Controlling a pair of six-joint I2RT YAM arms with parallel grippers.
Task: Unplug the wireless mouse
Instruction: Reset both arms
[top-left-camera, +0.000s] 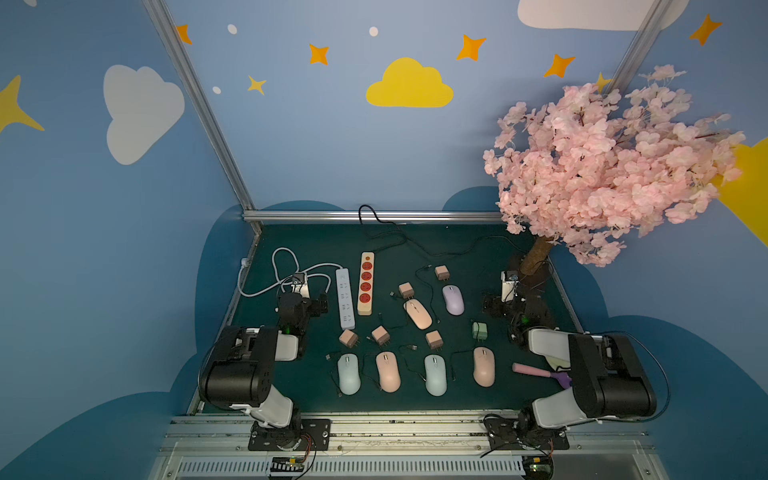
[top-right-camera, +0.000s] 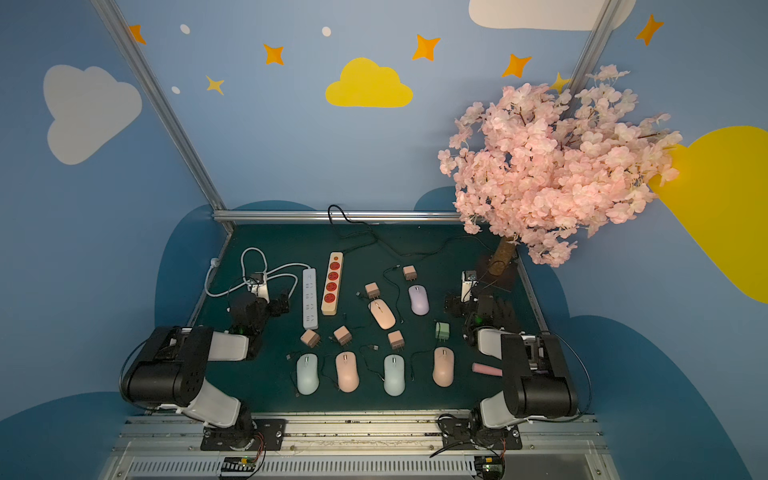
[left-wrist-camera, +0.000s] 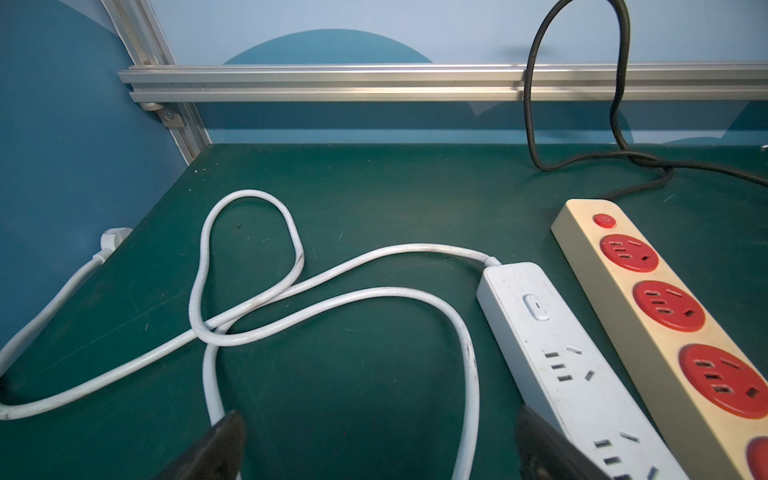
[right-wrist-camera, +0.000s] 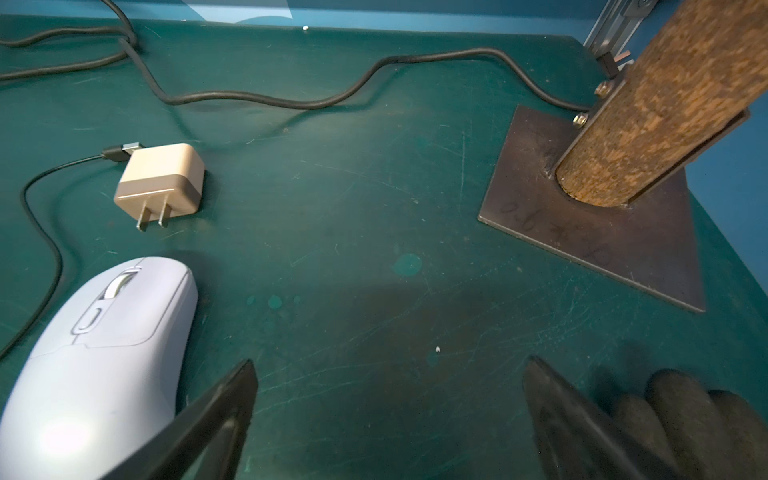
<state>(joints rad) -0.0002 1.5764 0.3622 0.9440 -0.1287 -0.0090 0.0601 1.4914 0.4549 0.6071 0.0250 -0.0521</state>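
Several wireless mice lie on the green mat (top-left-camera: 465, 257), among them a purple mouse (top-left-camera: 453, 300) (right-wrist-camera: 104, 353) and a flat pink mouse (top-left-camera: 418, 314). A beige charger (right-wrist-camera: 160, 183) lies on its side beyond the purple mouse, with a thin black cable (right-wrist-camera: 41, 257) plugged into it. Where that cable ends is hidden. My right gripper (right-wrist-camera: 386, 365) (top-left-camera: 509, 303) stands open over bare mat just right of the purple mouse. My left gripper (left-wrist-camera: 378, 415) (top-left-camera: 303, 297) is open over a loop of white cord (left-wrist-camera: 249, 307), beside the white power strip (left-wrist-camera: 552, 357).
A beige power strip with red sockets (top-left-camera: 365, 283) lies next to the white one. Several more chargers, one of them green (top-left-camera: 479, 331), are scattered between the mice. The blossom tree's trunk and steel base plate (right-wrist-camera: 602, 245) stand at back right. A black glove (right-wrist-camera: 685, 415) lies by my right gripper.
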